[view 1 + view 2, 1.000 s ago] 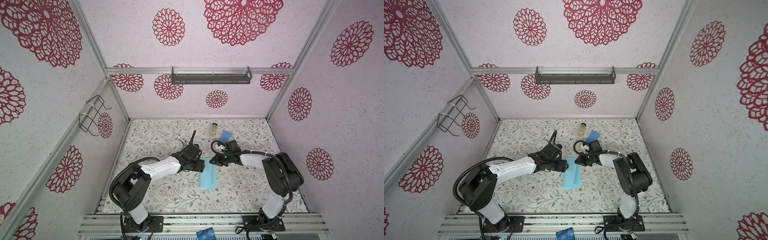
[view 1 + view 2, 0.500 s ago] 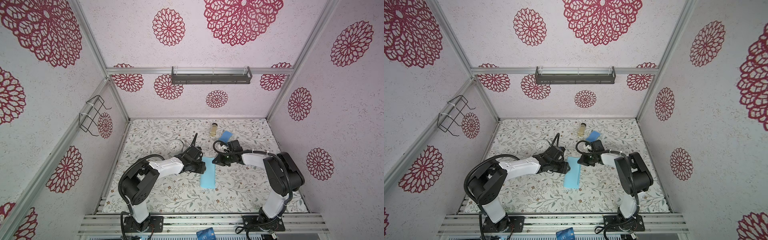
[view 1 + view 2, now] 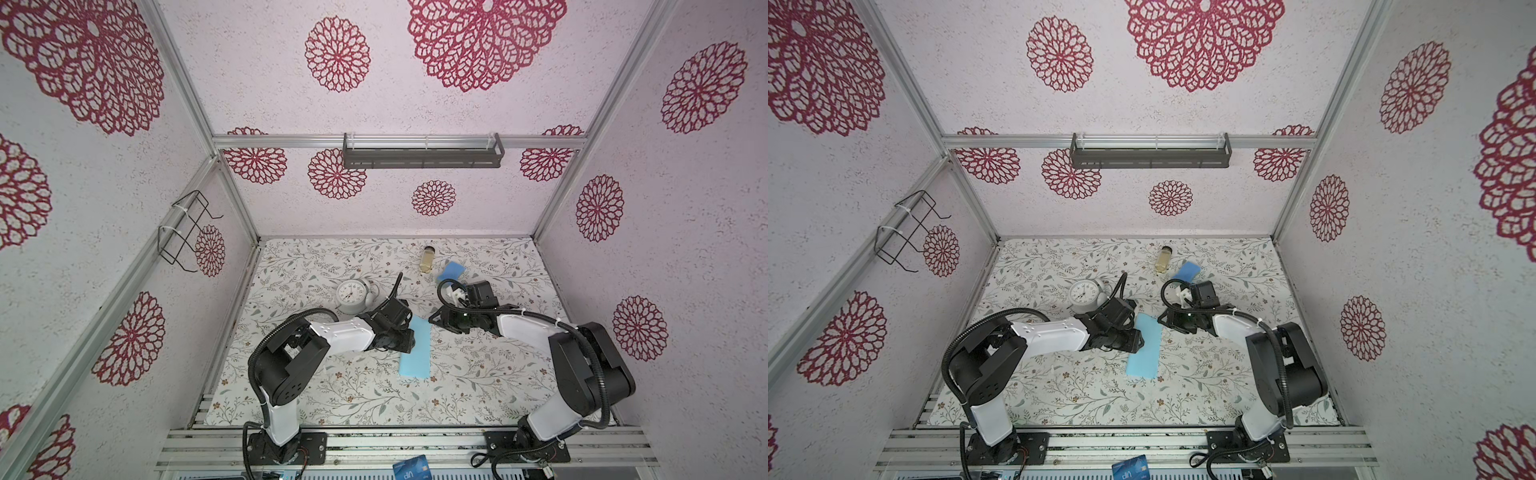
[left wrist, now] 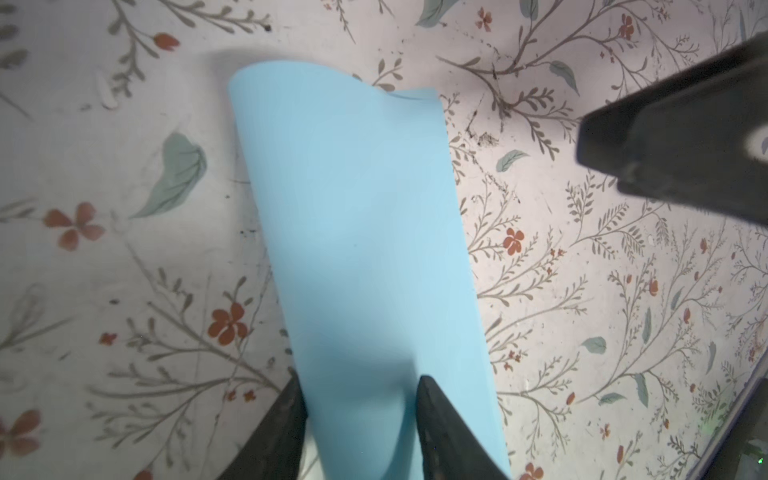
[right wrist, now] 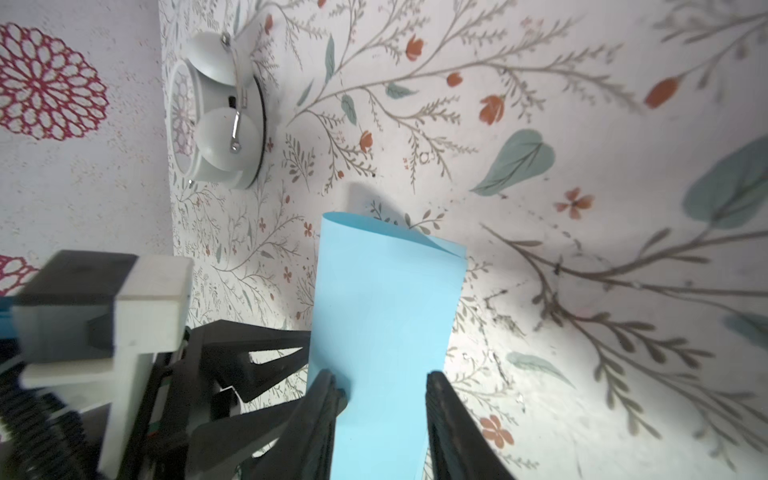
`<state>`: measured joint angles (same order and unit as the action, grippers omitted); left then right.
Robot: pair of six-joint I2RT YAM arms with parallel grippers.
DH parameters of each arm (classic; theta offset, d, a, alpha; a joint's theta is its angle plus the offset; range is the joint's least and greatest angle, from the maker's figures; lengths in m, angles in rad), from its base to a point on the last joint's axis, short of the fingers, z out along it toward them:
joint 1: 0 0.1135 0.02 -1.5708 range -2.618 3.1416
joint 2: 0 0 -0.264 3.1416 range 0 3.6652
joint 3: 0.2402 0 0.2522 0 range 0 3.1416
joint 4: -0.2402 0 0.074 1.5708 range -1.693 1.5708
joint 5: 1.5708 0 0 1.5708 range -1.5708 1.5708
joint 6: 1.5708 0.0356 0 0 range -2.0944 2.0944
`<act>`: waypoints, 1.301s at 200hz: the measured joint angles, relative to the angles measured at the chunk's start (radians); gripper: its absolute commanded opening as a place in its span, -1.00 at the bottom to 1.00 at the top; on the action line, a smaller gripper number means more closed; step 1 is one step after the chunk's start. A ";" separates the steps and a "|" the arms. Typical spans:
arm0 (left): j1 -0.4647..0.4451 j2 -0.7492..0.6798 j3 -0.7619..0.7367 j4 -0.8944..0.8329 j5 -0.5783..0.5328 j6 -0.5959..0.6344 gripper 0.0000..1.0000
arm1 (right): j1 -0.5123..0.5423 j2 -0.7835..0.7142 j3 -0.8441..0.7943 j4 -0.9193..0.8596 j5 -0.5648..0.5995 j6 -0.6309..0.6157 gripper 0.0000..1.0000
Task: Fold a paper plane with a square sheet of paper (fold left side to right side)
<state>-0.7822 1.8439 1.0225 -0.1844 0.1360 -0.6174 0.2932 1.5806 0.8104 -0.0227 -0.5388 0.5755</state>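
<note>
A floral mat (image 3: 332, 395) is being shown across the lower middle of both top views. Just below the frame's centre, the light blue sheet of paper (image 3: 415, 353) (image 3: 1144, 353) is lying on it, doubled into a long strip with its top layer bowing up loosely. At its left edge the left gripper (image 3: 409, 343) (image 4: 359, 382) is being held with jaws part shut on the paper. At its upper right corner the right gripper (image 3: 434, 322) (image 5: 378, 376) is unclenched, with paper between the fingers. A white clock (image 3: 351, 295) is standing up-left.

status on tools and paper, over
Left tool part shut on the sheet of paper. Right tool open over it. Sheet folded in half, one end bowed up. Clock stands apart, not in the way.
</note>
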 measured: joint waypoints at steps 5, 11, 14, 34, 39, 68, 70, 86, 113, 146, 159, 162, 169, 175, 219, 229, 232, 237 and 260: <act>-0.001 0.000 0.000 0.000 -0.004 -0.004 -0.07 | -0.004 -0.010 -0.009 0.000 0.007 0.003 -0.22; -0.001 0.000 0.000 0.000 -0.009 -0.008 -0.07 | -0.009 -0.018 -0.019 0.000 0.013 0.008 -0.24; -0.001 0.000 0.000 0.000 -0.012 -0.011 -0.07 | -0.011 -0.021 -0.025 0.000 0.016 0.009 -0.25; -0.001 0.000 0.000 0.000 -0.021 -0.028 -0.07 | -0.020 -0.020 -0.059 -0.002 0.034 0.019 -0.44; -0.001 0.000 0.000 0.000 -0.023 -0.032 -0.06 | -0.021 -0.016 -0.065 -0.004 0.035 0.021 -0.52; -0.003 0.000 0.000 -0.001 -0.040 -0.053 -0.06 | -0.023 0.029 -0.077 -0.002 0.033 0.035 -0.89; -0.003 0.000 0.000 -0.001 -0.041 -0.054 -0.07 | -0.023 0.033 -0.077 0.000 0.032 0.034 -0.90; -0.003 0.000 0.000 -0.001 -0.045 -0.065 -0.06 | -0.023 0.066 -0.078 0.008 0.026 0.039 -0.98; -0.005 0.000 0.000 -0.001 -0.051 -0.073 -0.06 | -0.022 0.105 -0.077 0.030 -0.001 0.038 -1.00; -0.006 0.000 -0.001 0.000 -0.052 -0.083 -0.07 | -0.014 0.137 -0.063 0.065 -0.032 0.044 -1.00; -0.007 -0.001 -0.002 0.000 -0.052 -0.087 -0.08 | -0.007 0.155 -0.048 0.074 -0.043 0.045 -1.00; -0.007 -0.002 -0.002 0.001 -0.052 -0.087 -0.08 | -0.005 0.160 -0.043 0.076 -0.046 0.045 -1.00; -0.007 -0.003 -0.004 0.000 -0.052 -0.090 -0.07 | 0.000 0.169 -0.035 0.080 -0.048 0.045 -1.00; -0.008 -0.005 -0.006 0.001 -0.052 -0.092 -0.08 | 0.004 0.177 -0.027 0.084 -0.051 0.045 -1.00; -0.014 -0.021 -0.032 0.011 -0.053 -0.111 -0.08 | 0.032 0.237 0.028 0.106 -0.077 0.045 -1.00; -0.017 -0.025 -0.038 0.016 -0.055 -0.114 -0.08 | 0.038 0.247 0.040 0.108 -0.080 0.045 -1.00; -0.018 -0.026 -0.040 0.016 -0.056 -0.115 -0.08 | 0.039 0.249 0.042 0.108 -0.081 0.045 -1.00; -0.019 -0.028 -0.043 0.016 -0.058 -0.117 -0.08 | 0.040 0.254 0.047 0.108 -0.082 0.045 -1.00; -0.023 -0.037 -0.056 0.025 -0.064 -0.126 -0.08 | 0.043 0.264 0.064 0.097 -0.089 0.043 -1.00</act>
<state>-0.8047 1.8072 0.9661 -0.1593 0.0723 -0.7433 0.3363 1.8442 0.8742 0.0742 -0.6273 0.6182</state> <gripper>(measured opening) 0.461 0.050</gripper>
